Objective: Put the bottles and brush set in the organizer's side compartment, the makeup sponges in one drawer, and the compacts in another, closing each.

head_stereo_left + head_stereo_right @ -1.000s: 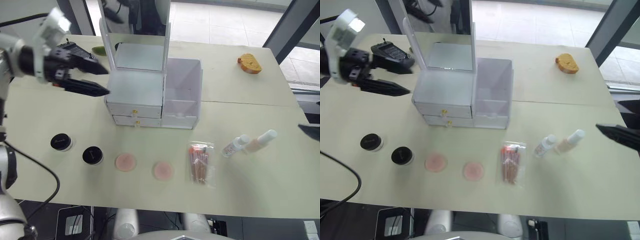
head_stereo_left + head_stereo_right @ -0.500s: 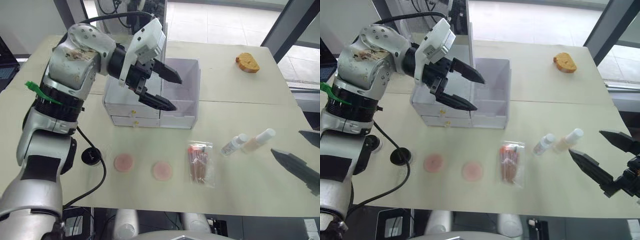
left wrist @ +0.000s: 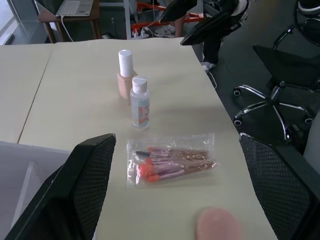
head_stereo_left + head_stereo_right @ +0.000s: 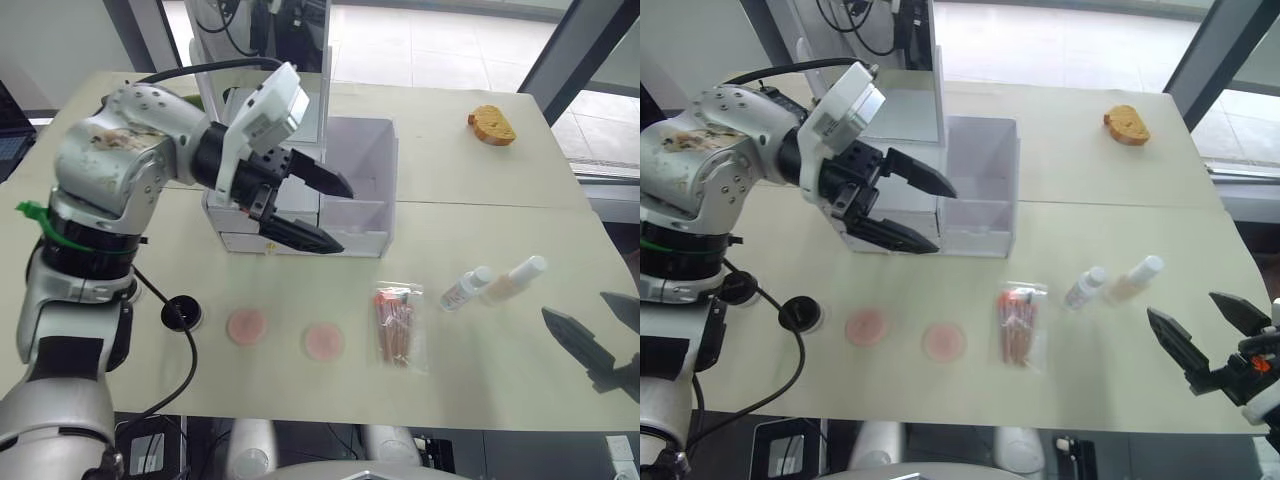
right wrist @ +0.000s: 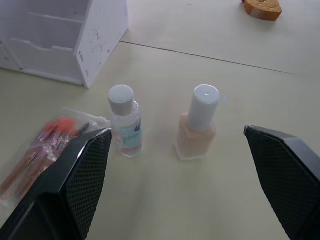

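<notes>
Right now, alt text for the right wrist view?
Open right gripper hovers over the table, facing two upright white-capped bottles: a clear one and a beige one. The brush pouch lies beside them, the white organizer behind.

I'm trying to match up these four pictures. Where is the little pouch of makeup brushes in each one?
Left eye view: the brush pouch lies near the table's front edge, right of the pink sponges.
Right eye view: same spot.
Left wrist view: between the left claw's fingers, in the middle.
Right wrist view: at the edge, behind one finger.
Shared landmark: the two bottles, clear and peach, standing beside it.
</notes>
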{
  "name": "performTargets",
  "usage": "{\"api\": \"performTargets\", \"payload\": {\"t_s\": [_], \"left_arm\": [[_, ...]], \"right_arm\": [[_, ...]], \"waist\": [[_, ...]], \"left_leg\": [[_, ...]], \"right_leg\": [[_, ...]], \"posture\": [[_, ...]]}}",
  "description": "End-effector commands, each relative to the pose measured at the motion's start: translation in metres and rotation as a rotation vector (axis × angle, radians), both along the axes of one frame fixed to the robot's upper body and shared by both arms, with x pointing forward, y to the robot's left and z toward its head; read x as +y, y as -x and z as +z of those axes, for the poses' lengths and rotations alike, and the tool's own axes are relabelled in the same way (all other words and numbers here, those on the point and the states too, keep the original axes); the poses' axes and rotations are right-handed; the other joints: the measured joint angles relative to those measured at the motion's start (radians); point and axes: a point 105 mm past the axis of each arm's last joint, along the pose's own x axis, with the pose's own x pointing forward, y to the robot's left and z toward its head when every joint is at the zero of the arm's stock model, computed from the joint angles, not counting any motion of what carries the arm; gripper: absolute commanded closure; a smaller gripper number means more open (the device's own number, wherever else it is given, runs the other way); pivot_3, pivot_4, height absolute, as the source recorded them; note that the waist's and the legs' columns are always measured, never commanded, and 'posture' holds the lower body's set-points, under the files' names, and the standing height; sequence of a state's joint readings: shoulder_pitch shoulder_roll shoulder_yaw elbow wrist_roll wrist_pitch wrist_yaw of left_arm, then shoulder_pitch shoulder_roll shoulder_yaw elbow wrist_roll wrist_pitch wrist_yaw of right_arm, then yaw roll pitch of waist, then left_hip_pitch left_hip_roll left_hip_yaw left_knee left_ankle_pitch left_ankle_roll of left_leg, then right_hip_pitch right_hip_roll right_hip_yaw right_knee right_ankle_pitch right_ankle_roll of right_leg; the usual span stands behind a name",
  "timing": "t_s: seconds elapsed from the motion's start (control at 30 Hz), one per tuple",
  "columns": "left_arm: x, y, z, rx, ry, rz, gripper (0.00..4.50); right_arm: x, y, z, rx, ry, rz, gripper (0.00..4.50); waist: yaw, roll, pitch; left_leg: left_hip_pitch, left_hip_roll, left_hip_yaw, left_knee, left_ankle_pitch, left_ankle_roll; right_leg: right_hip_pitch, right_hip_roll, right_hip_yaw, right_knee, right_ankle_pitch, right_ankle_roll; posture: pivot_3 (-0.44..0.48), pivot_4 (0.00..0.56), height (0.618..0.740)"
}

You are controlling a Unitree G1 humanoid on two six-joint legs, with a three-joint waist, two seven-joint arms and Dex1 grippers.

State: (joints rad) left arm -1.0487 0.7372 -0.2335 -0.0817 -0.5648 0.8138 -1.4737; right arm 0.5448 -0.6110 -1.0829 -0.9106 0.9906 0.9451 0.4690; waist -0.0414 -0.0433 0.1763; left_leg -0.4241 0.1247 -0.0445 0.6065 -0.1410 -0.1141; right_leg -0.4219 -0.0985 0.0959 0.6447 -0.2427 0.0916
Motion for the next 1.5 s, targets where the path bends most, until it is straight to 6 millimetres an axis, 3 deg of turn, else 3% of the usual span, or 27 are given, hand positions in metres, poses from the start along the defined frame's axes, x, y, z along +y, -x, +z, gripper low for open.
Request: {"api": "performTargets", "payload": {"t_s": [0.03,0.4,0.53,1.1,1.2,1.4,1.5], "left_arm": [[-0.003,0.010,0.010,-0.025,0.039,-0.014,0.23],[-0.003,0.014,0.010,-0.022,0.048,0.027,0.23],[-0.006,0.013,0.012,-0.032,0.054,0.040,0.21],[-0.005,0.016,0.012,-0.047,0.059,0.062,0.21],[-0.005,0.016,0.012,-0.048,0.059,0.064,0.21],[-0.005,0.016,0.012,-0.046,0.064,0.068,0.21],[-0.005,0.015,0.012,-0.049,0.064,0.073,0.21]], "right_arm": [[-0.008,-0.011,-0.003,-0.044,0.035,-0.023,0.00],[-0.002,-0.038,-0.014,-0.048,0.030,0.057,0.00],[-0.005,-0.047,-0.016,-0.050,0.049,0.050,0.87],[-0.010,-0.074,-0.026,-0.051,0.079,0.067,0.87],[-0.011,-0.077,-0.024,-0.069,0.071,0.066,1.48],[-0.007,-0.087,-0.027,-0.066,0.082,0.096,3.48],[-0.007,-0.088,-0.027,-0.060,0.096,0.094,3.56]], "waist": [[0.001,0.000,0.000],[-0.002,0.000,0.000],[0.002,0.000,0.000],[0.001,0.000,0.000],[0.001,0.000,0.000],[-0.001,0.000,0.000],[0.002,0.000,0.000]], "left_leg": [[0.000,0.000,0.000,0.001,0.000,0.000],[0.000,0.000,-0.001,0.001,0.000,0.000],[0.000,0.000,-0.001,0.001,0.000,0.000],[0.000,-0.001,-0.001,0.000,0.000,0.000],[-0.001,-0.001,-0.001,0.001,0.000,0.000],[0.000,-0.001,-0.001,0.001,0.000,0.000],[-0.001,-0.001,-0.001,0.001,0.000,0.000]], "right_leg": [[0.000,0.000,0.000,0.000,0.000,0.000],[0.000,0.000,0.000,0.000,0.000,0.000],[0.000,0.000,0.000,0.000,0.000,0.000],[0.000,0.000,0.000,0.000,0.000,0.000],[0.000,0.000,0.000,0.000,0.000,0.000],[0.000,0.000,0.000,0.000,0.000,0.000],[0.000,0.000,0.000,0.000,0.000,0.000]], "posture": [[0.000,0.150,0.715],[0.000,0.150,0.715],[0.000,0.150,0.715],[0.000,0.150,0.715],[0.000,0.150,0.715],[0.000,0.150,0.715],[0.000,0.150,0.715]]}}
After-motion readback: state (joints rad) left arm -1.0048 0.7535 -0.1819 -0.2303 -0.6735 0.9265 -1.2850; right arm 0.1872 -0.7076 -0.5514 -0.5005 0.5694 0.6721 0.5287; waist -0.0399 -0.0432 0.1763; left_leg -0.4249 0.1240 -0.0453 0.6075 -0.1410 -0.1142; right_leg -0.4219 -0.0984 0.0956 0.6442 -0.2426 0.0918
